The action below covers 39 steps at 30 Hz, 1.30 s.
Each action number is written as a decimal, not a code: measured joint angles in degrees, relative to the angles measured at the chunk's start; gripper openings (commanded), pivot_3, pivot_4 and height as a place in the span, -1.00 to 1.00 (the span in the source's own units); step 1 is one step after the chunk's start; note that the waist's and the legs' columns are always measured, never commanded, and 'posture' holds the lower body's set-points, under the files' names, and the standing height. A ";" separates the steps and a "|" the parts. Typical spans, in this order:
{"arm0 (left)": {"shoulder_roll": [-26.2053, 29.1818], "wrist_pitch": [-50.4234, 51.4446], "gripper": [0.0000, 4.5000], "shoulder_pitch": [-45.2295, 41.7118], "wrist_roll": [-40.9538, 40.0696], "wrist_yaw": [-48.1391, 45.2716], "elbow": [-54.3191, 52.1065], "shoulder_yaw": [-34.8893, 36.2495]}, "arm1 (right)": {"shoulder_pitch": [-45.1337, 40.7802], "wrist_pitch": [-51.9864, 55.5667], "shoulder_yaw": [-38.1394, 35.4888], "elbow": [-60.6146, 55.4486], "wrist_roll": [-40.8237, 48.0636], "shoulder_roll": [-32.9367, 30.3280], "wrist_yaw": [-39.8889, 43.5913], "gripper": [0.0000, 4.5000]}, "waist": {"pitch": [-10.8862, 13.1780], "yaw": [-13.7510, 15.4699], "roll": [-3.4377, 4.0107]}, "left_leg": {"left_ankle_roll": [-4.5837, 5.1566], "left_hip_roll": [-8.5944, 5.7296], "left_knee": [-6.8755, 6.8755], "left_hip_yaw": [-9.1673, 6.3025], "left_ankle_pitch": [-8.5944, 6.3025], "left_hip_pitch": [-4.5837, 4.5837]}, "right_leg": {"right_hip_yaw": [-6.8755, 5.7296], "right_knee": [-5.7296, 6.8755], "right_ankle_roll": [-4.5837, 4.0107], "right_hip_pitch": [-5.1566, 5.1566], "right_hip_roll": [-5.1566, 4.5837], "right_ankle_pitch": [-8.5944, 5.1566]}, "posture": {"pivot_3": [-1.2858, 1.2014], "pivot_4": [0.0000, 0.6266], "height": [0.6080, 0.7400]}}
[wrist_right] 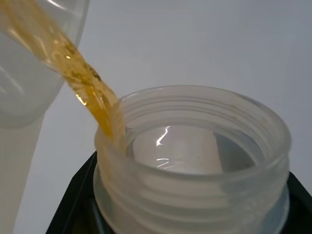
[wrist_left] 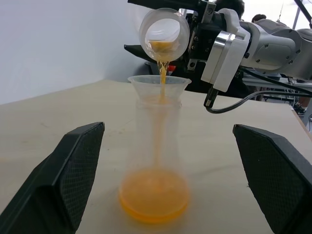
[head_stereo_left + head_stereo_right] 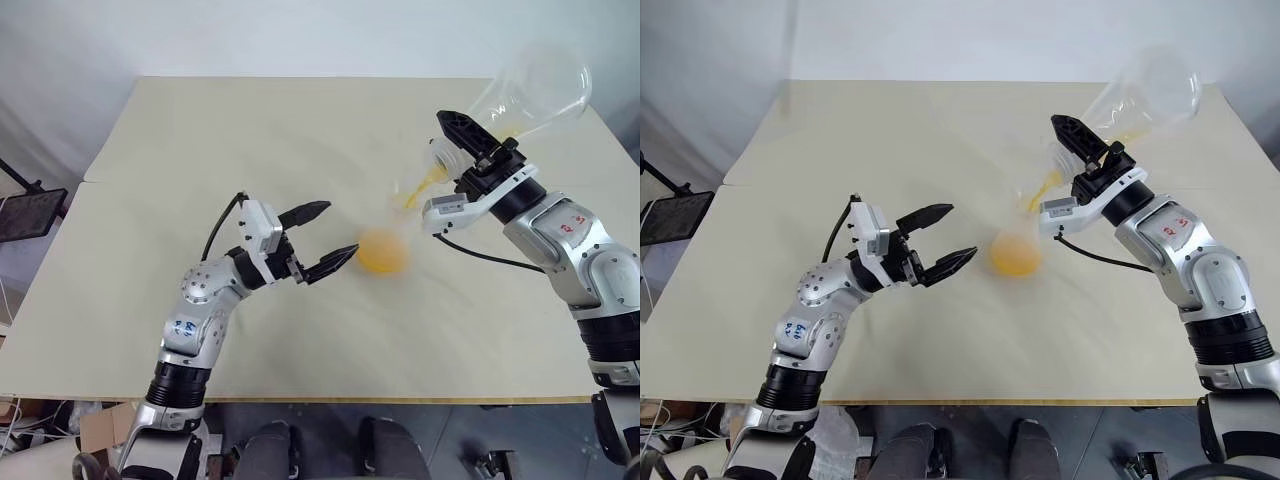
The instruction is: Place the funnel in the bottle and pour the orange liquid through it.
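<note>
Left wrist view: bottle (image 2: 155, 165) stands mid-table (image 3: 200, 130), funnel (image 2: 159, 87) seated in its neck. Right gripper (image 3: 470, 150) fingers clamp tilted flask (image 3: 530, 95), pouring orange liquid (image 2: 154, 195). Left gripper (image 3: 322, 238) fingers spread wide, empty, beside bottle.

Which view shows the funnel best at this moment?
The left wrist view: the funnel sits upright in the bottle neck, rim fully visible, the orange liquid streaming into it. In both eye views it is a faint clear shape below the tilted flask. The right wrist view shows the flask's mouth.

Apart from small handwritten marks on the arms, no text, label or number can be read anywhere.
</note>
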 measured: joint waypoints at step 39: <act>-0.55 -0.25 1.00 -0.02 0.03 0.21 0.06 -0.22 | 1.14 3.35 -3.76 0.27 20.71 4.25 8.36 0.10 | 0.00 0.10 0.00 | 0.02 -0.01 0.00 -0.04 0.01 0.00 | -0.02 -0.02 0.02 0.05 0.00 0.01 | 0.03 -0.52 1.00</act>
